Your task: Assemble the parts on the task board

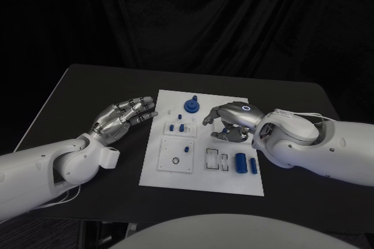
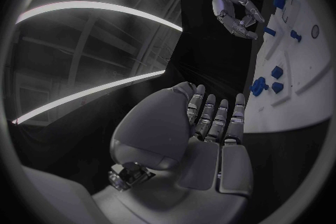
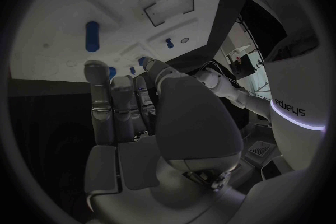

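Left silver hand (image 1: 125, 115) beside white rectangular task board (image 1: 173, 177), fingers spread, holding nothing. Right silver hand (image 1: 231, 119) over board, reaching for small blue part (image 1: 224, 133). "sharpa" lettering (image 3: 290, 106) legible on white arm.

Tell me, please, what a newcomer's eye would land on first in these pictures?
Most likely the white task board in the middle of the black table, dotted with small blue parts, such as the round blue piece near its far edge. Next, the two silver hands flanking it: the left hand hovers with fingers spread beside the board's left edge, while the right hand curls over the board's right side, a blue part just under its fingers.
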